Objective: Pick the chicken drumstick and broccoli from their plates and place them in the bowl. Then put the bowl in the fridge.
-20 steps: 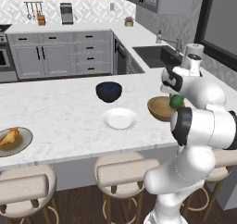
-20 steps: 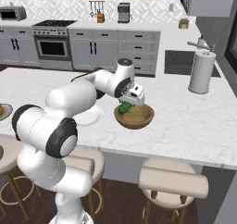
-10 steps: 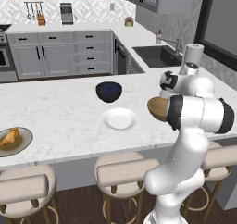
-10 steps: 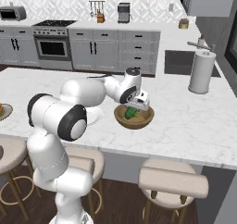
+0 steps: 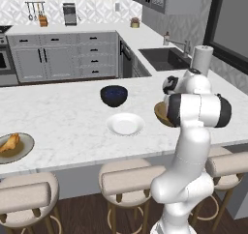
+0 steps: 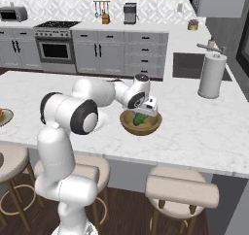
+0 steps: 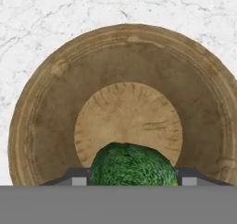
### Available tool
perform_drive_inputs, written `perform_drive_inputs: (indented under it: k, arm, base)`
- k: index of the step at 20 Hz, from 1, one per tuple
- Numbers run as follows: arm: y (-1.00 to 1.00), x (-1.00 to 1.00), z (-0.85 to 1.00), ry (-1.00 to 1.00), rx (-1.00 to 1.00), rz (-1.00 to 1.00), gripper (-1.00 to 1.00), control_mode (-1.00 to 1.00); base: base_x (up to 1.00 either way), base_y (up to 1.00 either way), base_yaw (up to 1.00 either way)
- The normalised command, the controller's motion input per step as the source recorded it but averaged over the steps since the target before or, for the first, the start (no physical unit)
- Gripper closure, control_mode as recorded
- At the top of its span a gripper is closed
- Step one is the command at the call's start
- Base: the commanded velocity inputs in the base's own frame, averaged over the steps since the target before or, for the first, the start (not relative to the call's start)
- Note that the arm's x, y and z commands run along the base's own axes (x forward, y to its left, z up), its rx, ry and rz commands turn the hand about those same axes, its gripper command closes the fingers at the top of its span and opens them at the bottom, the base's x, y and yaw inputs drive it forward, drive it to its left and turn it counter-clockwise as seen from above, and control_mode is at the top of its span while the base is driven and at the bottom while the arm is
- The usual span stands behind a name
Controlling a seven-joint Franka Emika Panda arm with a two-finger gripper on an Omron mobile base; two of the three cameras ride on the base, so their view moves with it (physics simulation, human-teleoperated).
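Note:
My gripper point(image 6: 147, 111) hangs just above the tan wooden bowl point(image 6: 127, 125), shut on the green broccoli point(image 6: 140, 118). In the hand view the broccoli point(image 7: 132, 165) sits between the finger tips of the gripper point(image 7: 134, 180), over the pale middle of the bowl point(image 7: 129, 61), which holds nothing else. The arm hides most of the bowl point(image 5: 159, 111) in the left base view. The golden chicken drumstick point(image 5: 10, 143) lies on the greyish-olive plate point(image 5: 23, 150) at the counter's far left. The white plate point(image 5: 125, 124) is bare.
A dark blue-black bowl point(image 5: 114, 95) stands behind the white plate. A paper towel roll point(image 6: 212, 76) stands near the sink point(image 5: 163, 58) at the back right. Stools point(image 5: 131, 177) line the counter's near edge.
The arm's elbow has swung over, and the gripper has carried the broccoli a little lower, to the middle of the wooden bowl. The grip has not changed.

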Motion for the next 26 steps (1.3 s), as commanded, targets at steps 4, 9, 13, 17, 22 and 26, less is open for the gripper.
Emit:
perform_drive_inputs:
  k: [4,9,13,17,22,26]
  arm:
    - [-0.02,0.28,-0.20,0.03,0.00,0.01,1.00,-1.00]
    - [0.00,0.39,-0.15,0.04,0.00,0.00,1.00,-1.00]
    - [0.00,0.51,-0.31,0.05,-0.01,0.01,1.00,-1.00]
    - [0.01,0.44,-0.39,0.02,-0.04,0.01,1.00,-1.00]
    - [0.02,0.39,-0.35,0.00,-0.04,0.01,-1.00,-1.00]
    - [0.06,-0.01,-0.05,-0.03,-0.01,0.00,-1.00,-1.00]
  base:
    - [0.00,0.00,0.00]
    - [0.00,0.00,0.00]
    - [0.00,0.00,0.00]
    - [0.00,0.00,0.00]
    - [0.00,0.00,0.00]
    - [0.00,0.00,0.00]
